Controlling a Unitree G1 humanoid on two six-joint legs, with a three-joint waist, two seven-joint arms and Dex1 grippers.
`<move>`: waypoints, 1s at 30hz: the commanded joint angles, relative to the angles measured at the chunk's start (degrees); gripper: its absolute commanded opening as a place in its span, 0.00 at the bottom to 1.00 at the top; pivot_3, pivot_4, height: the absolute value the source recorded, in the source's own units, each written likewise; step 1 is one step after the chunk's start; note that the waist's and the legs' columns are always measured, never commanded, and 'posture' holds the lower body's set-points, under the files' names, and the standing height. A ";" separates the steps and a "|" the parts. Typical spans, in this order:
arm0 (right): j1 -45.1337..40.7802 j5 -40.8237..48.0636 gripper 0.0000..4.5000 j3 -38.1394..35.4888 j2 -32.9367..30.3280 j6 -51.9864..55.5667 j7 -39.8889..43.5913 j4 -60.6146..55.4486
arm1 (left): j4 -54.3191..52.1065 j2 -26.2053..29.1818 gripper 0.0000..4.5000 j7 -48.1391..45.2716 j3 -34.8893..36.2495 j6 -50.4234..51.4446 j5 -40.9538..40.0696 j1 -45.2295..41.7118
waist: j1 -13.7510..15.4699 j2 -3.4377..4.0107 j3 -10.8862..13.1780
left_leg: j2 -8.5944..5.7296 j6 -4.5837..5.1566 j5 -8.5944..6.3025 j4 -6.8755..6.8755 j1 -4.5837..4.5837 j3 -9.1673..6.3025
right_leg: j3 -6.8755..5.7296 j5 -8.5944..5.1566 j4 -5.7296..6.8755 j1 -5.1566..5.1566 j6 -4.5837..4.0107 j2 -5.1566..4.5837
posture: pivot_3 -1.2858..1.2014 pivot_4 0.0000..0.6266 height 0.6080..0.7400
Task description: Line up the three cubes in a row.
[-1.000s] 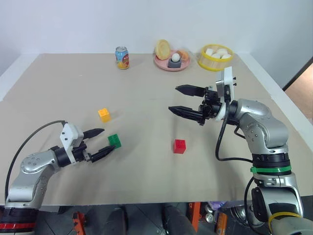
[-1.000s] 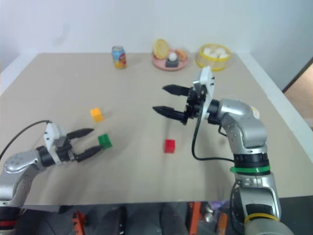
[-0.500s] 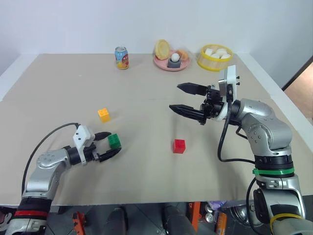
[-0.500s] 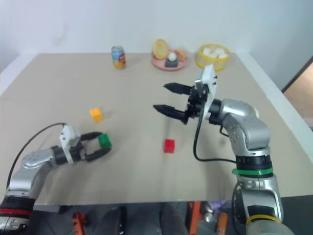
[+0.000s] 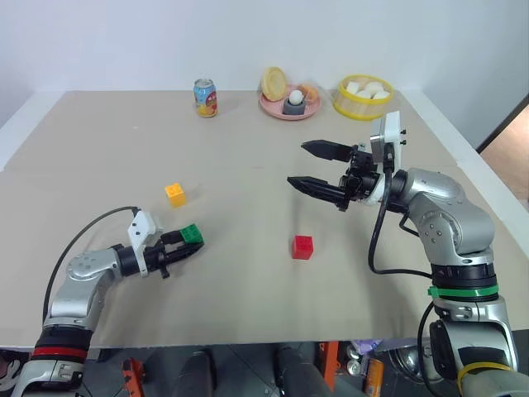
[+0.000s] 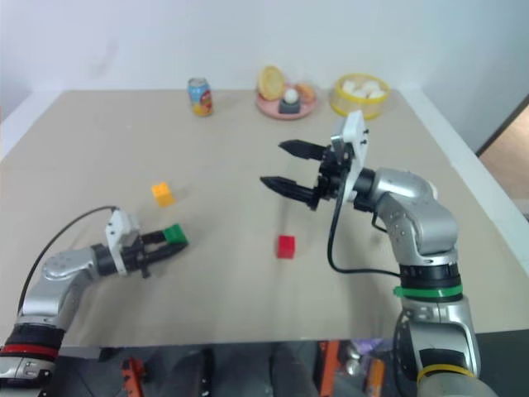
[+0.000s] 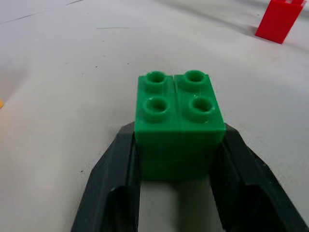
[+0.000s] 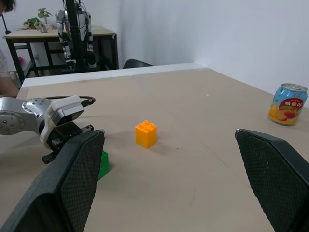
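Three cubes sit on the table (image 5: 248, 149) in the left eye view. The left gripper (image 5: 180, 245) lies low over the near left part of the table, its fingers pinching the green cube (image 5: 192, 234) from both sides. The yellow cube (image 5: 175, 194) rests beyond that gripper, near it but apart. The red cube (image 5: 303, 246) lies well off to that gripper's right, alone on bare table. The right gripper (image 5: 310, 165) hangs above the table with its fingers spread wide and nothing between them; the red cube is below it and nearer the robot. Far past both grippers, along the table's back edge, stand a can (image 5: 206, 98), a pink plate (image 5: 277, 111) of food and a yellow bowl (image 5: 364, 107) of white pieces.

The right eye view gives the same layout: green cube clamped at the left gripper's tips, yellow cube beyond it, red cube under and short of the open right gripper.

Seen from the left wrist, the green cube fills the space between the two black fingers (image 7: 116, 188), studs up, both pads pressed to its side walls. The red cube shows far ahead and to the side.

Seen from the right wrist, its two fingers (image 8: 77, 179) stand far apart. Between them lie the yellow cube, and closer to the left gripper, the green cube in that gripper's tips. The can stands off beside the other finger.
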 commanded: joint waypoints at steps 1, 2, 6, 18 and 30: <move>-0.44 1.63 1.00 -1.76 -1.77 0.30 1.53 -1.84 | 0.78 1.34 0.29 -2.27 -0.98 -0.97 1.17 -0.55 | 0.00 0.00 0.00 | 0.00 0.00 0.00 0.00 0.00 0.00 | 0.00 0.00 0.00 0.00 0.01 0.00 | 0.52 0.24 1.00; 0.06 1.99 1.00 -1.45 -2.47 0.89 2.59 -2.28 | 0.94 1.47 0.29 -2.72 -1.28 -1.13 1.43 -0.78 | 0.00 0.00 0.00 | 0.00 0.00 0.00 0.00 0.00 0.00 | 0.00 0.00 0.00 0.01 0.01 0.00 | 0.52 0.24 1.00; 3.71 2.54 1.00 0.43 -6.69 2.13 8.34 -4.54 | 1.34 0.77 0.29 -3.93 -2.34 -2.50 2.15 -2.61 | 0.08 -0.01 -0.01 | -0.02 0.00 0.00 0.00 -0.01 -0.01 | 0.01 -0.05 0.00 0.03 0.04 -0.01 | 0.52 0.24 1.00; 12.01 6.20 1.00 -1.08 -16.77 3.12 18.30 -12.42 | 1.41 -7.85 0.29 -6.94 -9.05 -0.20 1.76 -15.85 | 1.40 -0.03 -0.02 | -0.08 0.03 0.03 0.13 -0.01 -0.10 | 0.03 -0.03 0.00 0.11 0.07 0.03 | 0.52 0.24 1.00; 16.77 7.24 1.00 -2.43 -17.45 4.09 13.25 -17.77 | 3.72 -12.60 0.29 -11.63 -15.51 -0.44 3.46 -19.05 | 1.44 -0.03 -0.02 | -0.09 0.04 0.03 0.20 -0.03 -0.14 | 0.04 -0.01 0.00 0.14 0.11 0.03 | 0.52 0.24 1.00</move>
